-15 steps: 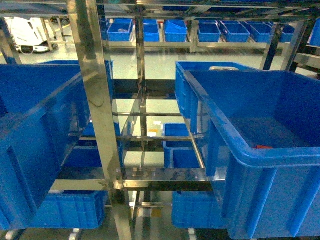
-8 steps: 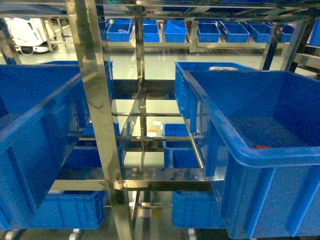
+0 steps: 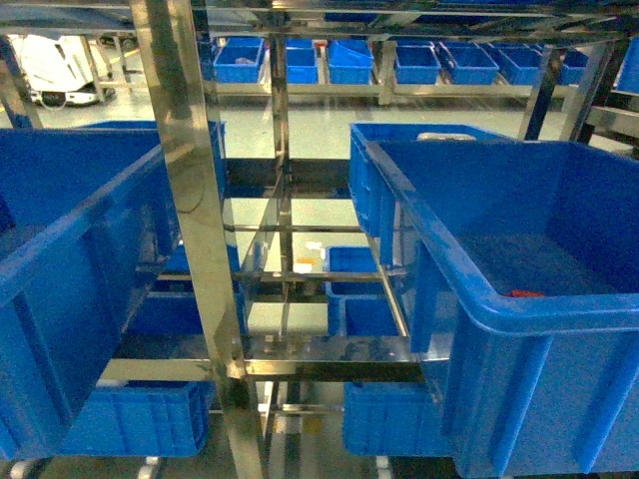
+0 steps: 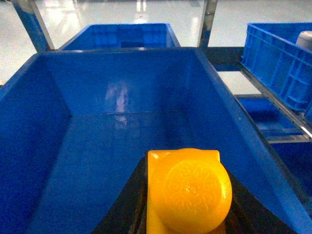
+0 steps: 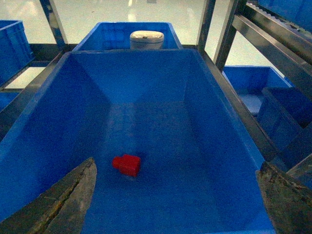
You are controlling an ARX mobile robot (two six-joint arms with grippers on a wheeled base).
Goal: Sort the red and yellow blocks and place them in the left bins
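Two deep crates sit under the arms. Below the left gripper [image 4: 187, 214], clamped on the yellow block [image 4: 189, 190], the left bin [image 4: 117, 146] offers bare floor ahead, walls well apart: release straight down. The right gripper [image 5: 175, 195] hangs spread wide above the red block [image 5: 127, 164].

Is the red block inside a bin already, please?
Yes. The red block lies on the floor of a blue bin, below the open right pincer, touching neither finger.

Steel rack [image 3: 205, 249] w/ blue crates: left crate [image 3: 70, 289] & right crate [image 3: 519, 299] on upper shelf
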